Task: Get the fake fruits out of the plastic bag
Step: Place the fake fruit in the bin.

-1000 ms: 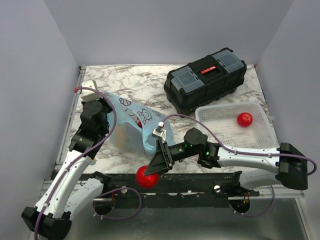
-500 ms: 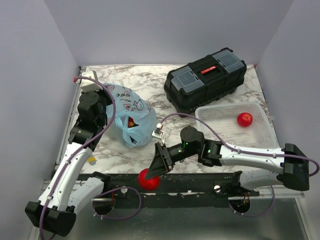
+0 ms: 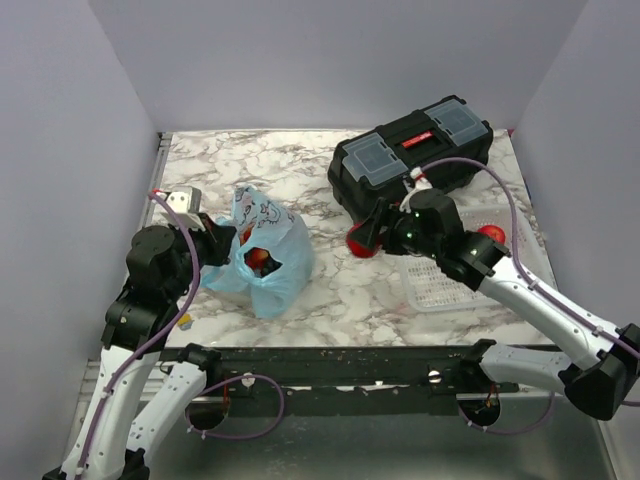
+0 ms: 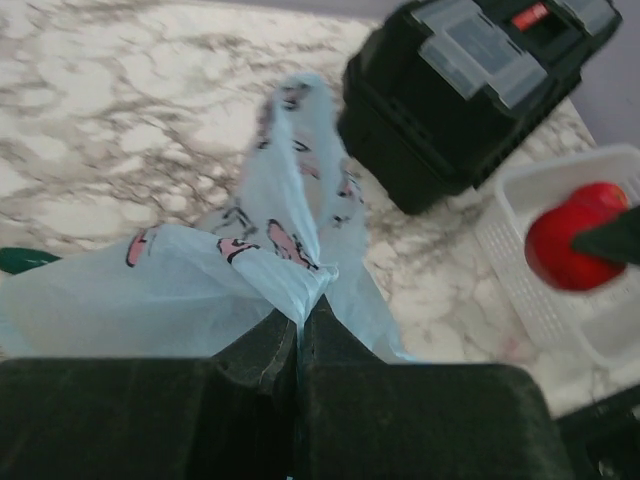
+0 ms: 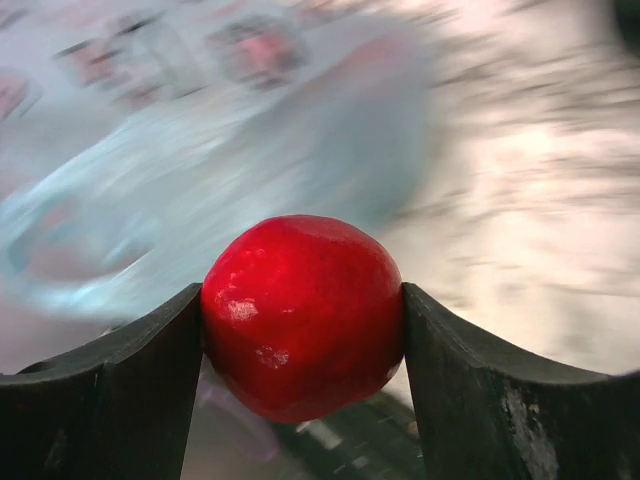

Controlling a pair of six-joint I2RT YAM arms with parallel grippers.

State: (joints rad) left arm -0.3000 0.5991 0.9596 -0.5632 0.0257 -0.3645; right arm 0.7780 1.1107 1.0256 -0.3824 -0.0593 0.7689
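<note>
The light-blue plastic bag (image 3: pixel 262 250) with pink and dark figures stands on the marble table at the left, its mouth open, with a red fruit (image 3: pixel 257 257) showing inside. My left gripper (image 3: pixel 222 238) is shut on the bag's left edge; in the left wrist view the bag (image 4: pixel 250 270) is pinched between the fingers (image 4: pixel 265 350). My right gripper (image 3: pixel 366 238) is shut on a red round fruit (image 3: pixel 360 244), held above the table between the bag and the basket; it also shows in the right wrist view (image 5: pixel 302 312). Another red fruit (image 3: pixel 489 238) lies in the white mesh basket (image 3: pixel 440 292).
A black toolbox (image 3: pixel 410 158) stands at the back right, just behind my right gripper. Grey walls close in the table on three sides. The black rail of the arm mounts (image 3: pixel 330 360) runs along the near edge.
My right gripper has swung with the red fruit from the near edge up and right to beside the basket. My left arm has pulled back, and the bag shifted with it.
</note>
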